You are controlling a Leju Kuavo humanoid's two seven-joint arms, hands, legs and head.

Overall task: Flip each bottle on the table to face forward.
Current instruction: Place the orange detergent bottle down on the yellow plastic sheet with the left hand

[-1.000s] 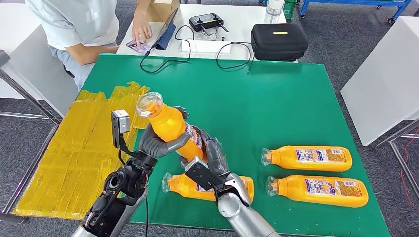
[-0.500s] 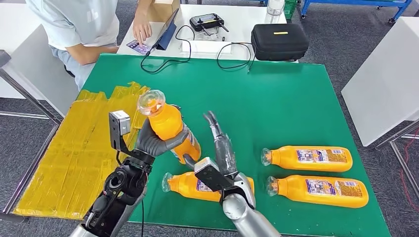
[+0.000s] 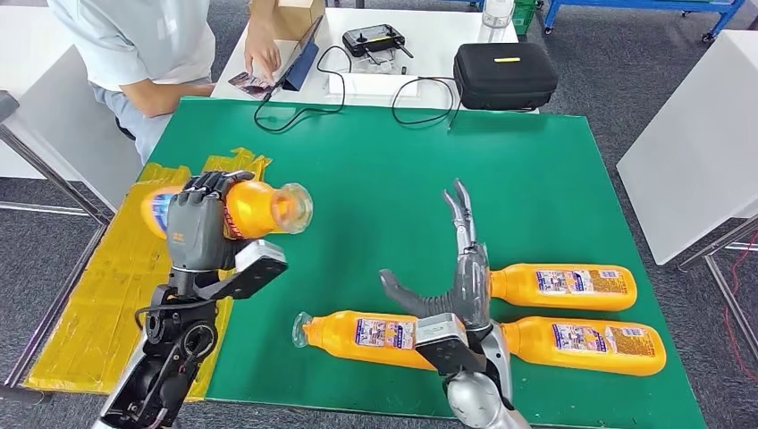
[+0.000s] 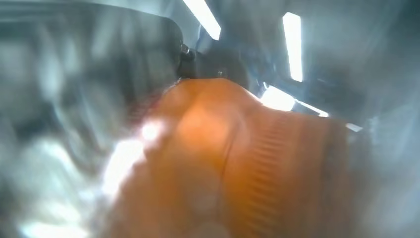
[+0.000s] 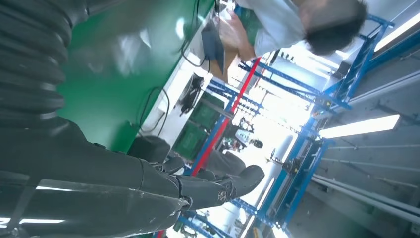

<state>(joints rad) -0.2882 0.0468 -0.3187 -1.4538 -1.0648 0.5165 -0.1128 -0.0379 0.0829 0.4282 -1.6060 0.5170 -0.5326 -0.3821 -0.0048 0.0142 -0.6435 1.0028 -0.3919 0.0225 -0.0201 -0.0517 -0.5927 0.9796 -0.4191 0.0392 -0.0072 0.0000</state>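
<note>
The orange bottle (image 3: pixel 255 207) is held lying sideways above the left part of the green table (image 3: pixel 501 179), over the edge of the yellow taped sheet (image 3: pixel 107 295), cap end pointing right. My left hand (image 3: pixel 198 228) wraps its body, fingers closed around it. My right hand (image 3: pixel 456 277) holds nothing, fingers spread and pointing away from me, raised above three more bottles (image 3: pixel 366 335) lying flat on the table near me. A person (image 3: pixel 152 45) sits at the far left corner.
</note>
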